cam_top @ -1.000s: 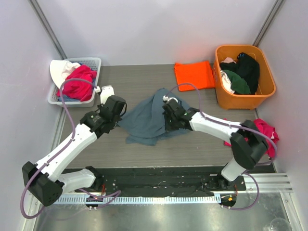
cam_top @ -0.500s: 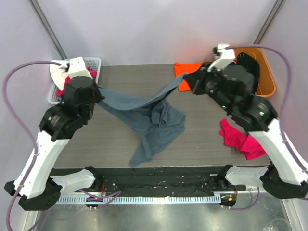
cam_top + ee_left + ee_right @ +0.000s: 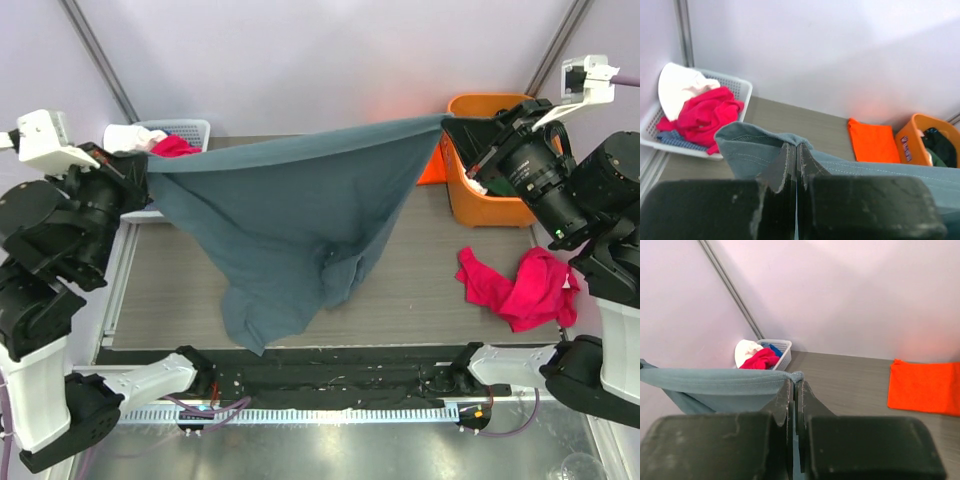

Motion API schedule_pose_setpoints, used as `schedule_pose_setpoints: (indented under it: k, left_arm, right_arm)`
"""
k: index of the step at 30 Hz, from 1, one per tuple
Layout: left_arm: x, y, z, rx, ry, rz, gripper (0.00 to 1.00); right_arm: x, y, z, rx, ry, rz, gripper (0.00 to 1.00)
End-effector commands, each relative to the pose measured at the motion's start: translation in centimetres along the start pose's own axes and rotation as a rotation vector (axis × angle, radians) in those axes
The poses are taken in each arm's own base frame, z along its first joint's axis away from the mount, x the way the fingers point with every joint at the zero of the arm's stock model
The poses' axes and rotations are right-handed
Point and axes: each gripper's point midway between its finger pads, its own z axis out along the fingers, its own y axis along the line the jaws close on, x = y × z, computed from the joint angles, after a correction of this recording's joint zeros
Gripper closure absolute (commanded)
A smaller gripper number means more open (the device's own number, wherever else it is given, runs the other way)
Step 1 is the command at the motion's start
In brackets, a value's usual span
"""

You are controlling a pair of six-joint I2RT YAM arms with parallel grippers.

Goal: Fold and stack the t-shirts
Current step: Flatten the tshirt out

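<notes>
The slate blue-grey t-shirt [image 3: 290, 210] hangs spread in the air above the table, its top hem pulled taut between both grippers. My left gripper [image 3: 145, 165] is shut on the shirt's left corner, high near the white basket. In the left wrist view the fingertips [image 3: 794, 147] pinch the stitched hem [image 3: 750, 150]. My right gripper [image 3: 447, 122] is shut on the opposite corner, up by the orange tub, and the right wrist view shows hem [image 3: 715, 382] clamped at the tips [image 3: 794, 384]. The folded orange t-shirt [image 3: 872, 141] lies flat at the back of the table, mostly hidden in the top view.
A white basket [image 3: 195, 128] with red and white clothes stands at the back left. The orange tub [image 3: 480, 205] of dark clothes stands at the back right. A crimson garment [image 3: 515, 285] lies crumpled on the table's right side. Walls close in on the left, back and right.
Both arms have risen and swung apart. The blue-grey shirt went from a crumpled heap on the table to a wide sheet hanging between the grippers.
</notes>
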Motion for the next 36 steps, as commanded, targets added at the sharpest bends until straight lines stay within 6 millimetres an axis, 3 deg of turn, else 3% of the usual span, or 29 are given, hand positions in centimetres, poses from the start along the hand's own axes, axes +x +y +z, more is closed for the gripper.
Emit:
schedule_pose_setpoints:
  k: [1, 3, 6, 10, 19, 24, 29, 36]
  left_arm:
    - [-2.2, -1.0, -0.4, 0.065, -0.047, 0.037, 1.00]
    - [-3.1, -1.8, -0.6, 0.106, -0.066, 0.035, 1.00]
    - [-4.1, -3.0, -0.2, 0.147, -0.085, 0.053, 1.00]
    - [-5.2, -4.2, 0.1, 0.183, -0.107, 0.057, 1.00]
    - [-6.3, -4.4, -0.4, 0.205, -0.142, 0.044, 1.00]
    - [-5.3, -4.9, -0.3, 0.229, -0.107, 0.035, 1.00]
    - [-3.2, -6.0, -0.5, 0.299, -0.027, 0.033, 1.00]
    - [-0.7, -8.7, -2.1, 0.478, 0.089, 0.043, 1.00]
  right_arm:
    - [-2.3, 0.5, 0.0, -0.025, -0.063, -0.045, 0.99]
    - [-2.8, 0.9, 0.7, -0.028, -0.078, -0.054, 0.99]
    - [-5.6, 1.4, 0.4, -0.037, -0.151, -0.064, 0.99]
    - [-7.2, 1.4, 0.6, -0.028, -0.200, -0.082, 0.99]
    - [-7.1, 0.5, 0.2, 0.010, -0.209, -0.114, 0.99]
    - [-7.2, -0.3, -1.0, 0.024, -0.213, -0.107, 0.99]
    - [-7.3, -1.8, -4.0, 0.053, -0.204, -0.095, 0.99]
    - [-7.0, -3.6, -7.1, 0.090, -0.178, -0.108, 0.99]
